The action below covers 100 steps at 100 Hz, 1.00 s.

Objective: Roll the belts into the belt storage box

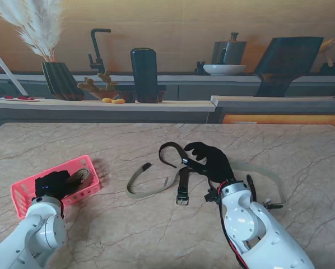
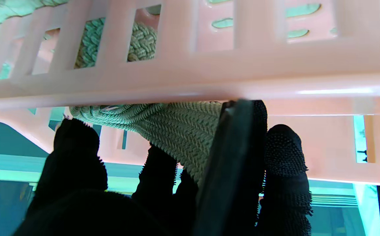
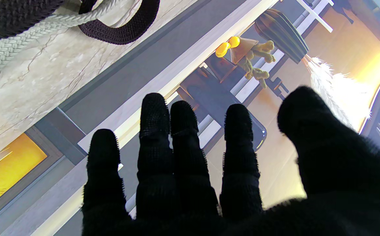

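The left hand (image 1: 51, 184), in a black glove, reaches into the pink slotted belt storage box (image 1: 22, 197) at the near left of the marble table (image 1: 156, 235). From the left wrist view its fingertips (image 2: 285, 147) are curled around a rolled pale green braided belt (image 2: 183, 131) with a dark end piece pressed between the fingers, the roll sitting just past the fingertips against the box's near wall (image 2: 190, 82); more of the same braid shows through the wall's slots. The right hand (image 1: 212, 161), also black-gloved, hovers over the middle of the table with its fingers (image 3: 154, 114) spread and straight, holding nothing. Just beside and under that hand lies a black belt (image 1: 181, 174), looped at its far end, its metal buckle (image 1: 182, 199) nearer to me. A beige belt (image 1: 142, 185) curves on the table to the left of the black one, and runs on under the hand and out to the right of the right wrist. In the right wrist view the black loop (image 3: 124, 29) and a pale braided strand (image 3: 9, 49) lie on the marble off to the little-finger side, apart from the fingertips. No brand, label or writing can be read on the belts or the box.
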Available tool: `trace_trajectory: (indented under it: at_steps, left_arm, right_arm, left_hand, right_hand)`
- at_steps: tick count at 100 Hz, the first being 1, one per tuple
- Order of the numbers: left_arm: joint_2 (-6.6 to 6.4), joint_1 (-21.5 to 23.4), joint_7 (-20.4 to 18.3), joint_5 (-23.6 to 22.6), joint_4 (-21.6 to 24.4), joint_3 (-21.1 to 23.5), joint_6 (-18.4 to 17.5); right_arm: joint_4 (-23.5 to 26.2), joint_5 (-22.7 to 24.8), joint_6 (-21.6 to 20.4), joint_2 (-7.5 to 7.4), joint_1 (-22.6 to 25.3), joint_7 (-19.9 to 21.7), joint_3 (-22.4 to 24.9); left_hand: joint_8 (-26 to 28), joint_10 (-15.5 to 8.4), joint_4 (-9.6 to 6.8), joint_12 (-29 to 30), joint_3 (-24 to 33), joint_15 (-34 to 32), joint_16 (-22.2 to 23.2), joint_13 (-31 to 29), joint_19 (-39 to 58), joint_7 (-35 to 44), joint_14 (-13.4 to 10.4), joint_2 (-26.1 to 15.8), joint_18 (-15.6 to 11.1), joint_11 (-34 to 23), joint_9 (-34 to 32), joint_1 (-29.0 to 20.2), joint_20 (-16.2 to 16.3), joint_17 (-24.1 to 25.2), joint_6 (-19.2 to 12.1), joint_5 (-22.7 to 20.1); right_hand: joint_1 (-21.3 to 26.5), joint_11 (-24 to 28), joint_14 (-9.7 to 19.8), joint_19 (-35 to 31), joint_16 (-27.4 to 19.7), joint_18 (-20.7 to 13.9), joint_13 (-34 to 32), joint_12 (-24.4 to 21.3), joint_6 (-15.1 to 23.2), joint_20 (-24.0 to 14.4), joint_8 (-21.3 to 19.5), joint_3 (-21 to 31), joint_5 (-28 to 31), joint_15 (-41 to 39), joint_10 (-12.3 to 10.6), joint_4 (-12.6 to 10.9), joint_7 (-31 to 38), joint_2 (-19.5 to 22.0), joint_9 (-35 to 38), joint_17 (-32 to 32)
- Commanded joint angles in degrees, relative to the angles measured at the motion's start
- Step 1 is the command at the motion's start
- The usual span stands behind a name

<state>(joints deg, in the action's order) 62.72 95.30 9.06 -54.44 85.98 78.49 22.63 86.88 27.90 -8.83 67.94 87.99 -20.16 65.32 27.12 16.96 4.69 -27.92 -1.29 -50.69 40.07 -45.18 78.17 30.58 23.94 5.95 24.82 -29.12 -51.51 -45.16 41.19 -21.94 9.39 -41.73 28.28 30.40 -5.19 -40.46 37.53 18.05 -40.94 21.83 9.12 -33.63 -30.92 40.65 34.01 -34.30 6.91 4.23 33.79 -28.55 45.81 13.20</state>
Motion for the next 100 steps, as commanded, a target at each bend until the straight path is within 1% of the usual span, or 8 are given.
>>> trace_trajectory:
  at_steps: [1, 14, 22, 40, 48, 67, 80, 100]
  left_arm:
    - [0.42, 0.7, -0.07, 0.62, 0.38, 0.0, 0.41]
    - [0.49, 0.47, -0.07, 1.05, 0.14, -0.38, 0.83]
    - [0.39, 0.43, -0.62, 0.9, 0.23, -0.58, 1.1]
    - [-0.01, 1.25, -2.4, -0.54, 1.5, -0.15, 0.61]
    - [0.03, 2.02, -2.44, -0.65, 2.54, 0.35, 0.46]
    - [0.07, 3.55, -1.97, -1.47, 4.33, 1.54, -0.5]
    - [0.43, 3.66, 1.01, -1.52, 4.06, 1.64, -0.87]
    - [0.7, 4.02, 2.41, -1.03, 4.22, 2.05, -1.24]
  right_arm:
    - [0.19, -0.04, -0.06, 0.43, 0.18, -0.15, -0.09]
    - [0.18, -0.08, -0.08, 0.43, 0.2, -0.16, -0.07]
    - [0.2, -0.12, -0.05, 0.44, 0.22, -0.16, -0.05]
    - [0.17, -0.23, 0.01, 0.49, 0.2, -0.28, -0.05]
    - [0.19, -0.28, 0.06, 0.5, 0.2, -0.3, -0.06]
    - [0.1, -0.3, -0.06, 0.53, 0.19, -0.42, -0.04]
    - [0.14, -0.32, -0.05, 0.55, 0.27, -0.51, 0.0]
    - [0.14, -0.38, -0.05, 0.59, 0.29, -0.64, 0.06]
  left_hand:
    - [-0.93, 1.8, -1.48, 0.75, -0.13, 1.18, -0.96, 1.8, -0.91, -2.11, 2.46, -3.66, 1.89, 1.62, 1.54, -3.13, 1.18, 1.77, -0.88, -1.83]
    - [-1.6, 1.29, -1.67, 1.29, 0.41, 3.64, -1.73, 4.16, -3.38, -3.3, 1.87, -4.46, 1.19, 3.01, 3.24, -8.68, 0.31, 3.92, -0.11, -1.06]
    - [-0.87, 0.11, -1.34, 1.63, -0.02, 6.54, -2.68, 6.57, -5.76, -3.55, 0.35, -1.12, 0.4, 3.99, 5.05, -11.98, -0.87, 5.83, -0.84, 0.38]
    - [-1.0, -1.49, -2.34, 1.7, 0.1, 13.72, -4.75, 12.0, -10.49, -5.54, -2.53, 2.73, -1.32, 5.87, 9.11, -7.88, -3.77, 9.73, -1.35, 6.11]
    - [-1.49, -1.76, -2.39, 1.79, 0.03, 16.18, -5.41, 14.29, -11.9, -7.14, -2.98, 3.7, -1.59, 6.97, 10.53, -6.01, -4.65, 11.72, -1.61, 9.13]
    - [-2.36, -2.24, -2.51, 2.19, 0.19, 20.11, -6.49, 17.19, -15.35, -9.67, -3.98, 4.57, -2.3, 9.35, 12.63, -4.0, -6.73, 14.66, -2.56, 12.11]
    - [-2.25, -2.15, -2.72, 1.89, 0.94, 19.72, -6.17, 16.13, -15.29, -9.29, -3.68, 4.58, -2.2, 8.96, 11.6, -5.53, -6.79, 14.23, -2.5, 11.04]
    - [1.05, -1.57, -2.69, 0.18, 0.99, 13.61, -3.7, 9.56, -10.66, -2.79, -1.67, 3.73, -1.87, 5.01, 4.91, -7.9, -5.11, 10.3, -1.7, 3.72]
  right_hand:
    - [0.91, -0.3, 1.01, 1.2, -0.01, -1.35, 1.25, -0.29, 1.15, -1.05, 0.0, -1.26, 0.55, 0.11, 0.09, -1.97, 0.42, 2.2, -0.56, -0.52]
    - [0.81, -0.35, 0.97, 1.24, -0.02, -1.4, 1.34, -0.32, 1.2, -1.05, 0.24, -1.53, 0.47, 0.14, 0.13, -1.97, 0.59, 2.47, -0.62, -0.62]
    - [0.75, -0.33, 0.94, 1.25, -0.01, -1.41, 1.34, -0.31, 1.19, -1.06, 0.38, -1.73, 0.46, 0.13, 0.07, -1.98, 0.68, 2.68, -0.6, -0.64]
    - [0.8, -0.36, 1.02, 1.29, 0.01, -1.45, 1.4, -0.33, 1.23, -1.08, 0.72, -2.42, 0.38, 0.12, 0.08, -1.98, 0.91, 3.21, -0.64, -0.7]
    - [0.83, -0.35, 1.07, 1.32, 0.03, -1.43, 1.43, -0.33, 1.21, -1.1, 0.84, -2.67, 0.3, 0.09, 0.17, -2.01, 0.98, 3.37, -0.66, -0.75]
    - [0.9, -0.34, 1.06, 1.34, 0.05, -1.47, 1.45, -0.34, 1.14, -1.14, 1.05, -3.06, 0.23, 0.08, 0.08, -2.13, 1.15, 3.57, -0.73, -0.72]
    - [0.91, -0.33, 1.01, 1.37, 0.06, -1.48, 1.5, -0.34, 1.24, -1.16, 1.18, -3.26, 0.17, 0.06, 0.11, -2.21, 1.19, 3.7, -0.77, -0.76]
    - [0.9, -0.27, 1.07, 1.4, 0.06, -1.57, 1.51, -0.33, 1.3, -1.2, 1.31, -3.63, 0.13, 0.06, 0.04, -2.21, 1.32, 4.0, -0.73, -0.76]
